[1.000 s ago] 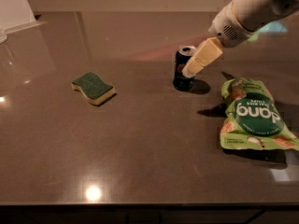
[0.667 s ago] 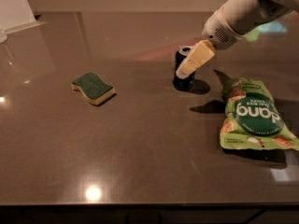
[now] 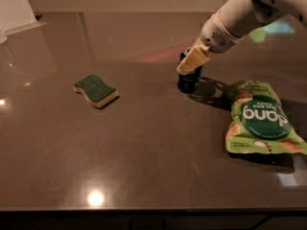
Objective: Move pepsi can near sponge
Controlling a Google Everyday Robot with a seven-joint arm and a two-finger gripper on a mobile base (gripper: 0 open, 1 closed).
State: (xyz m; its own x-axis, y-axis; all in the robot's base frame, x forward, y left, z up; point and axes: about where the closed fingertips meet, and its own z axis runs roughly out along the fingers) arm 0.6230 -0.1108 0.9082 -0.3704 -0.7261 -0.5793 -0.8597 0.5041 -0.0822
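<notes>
The pepsi can (image 3: 190, 82) stands upright on the dark table, right of centre; its dark lower body and a bit of its upper part show. My gripper (image 3: 193, 61), cream-coloured at the end of the white arm (image 3: 240, 18), reaches down from the upper right and sits at the can's top, covering most of its upper part. The sponge (image 3: 95, 90), green on top with a pale yellow body, lies flat to the left, well apart from the can.
A green snack bag (image 3: 259, 119) lies flat to the right of the can, close to it. The table's front edge (image 3: 153, 209) runs along the bottom. A pale object (image 3: 14, 8) stands at the far left corner.
My gripper has moved left, further over the can's top. The can, sponge and bag have not moved.
</notes>
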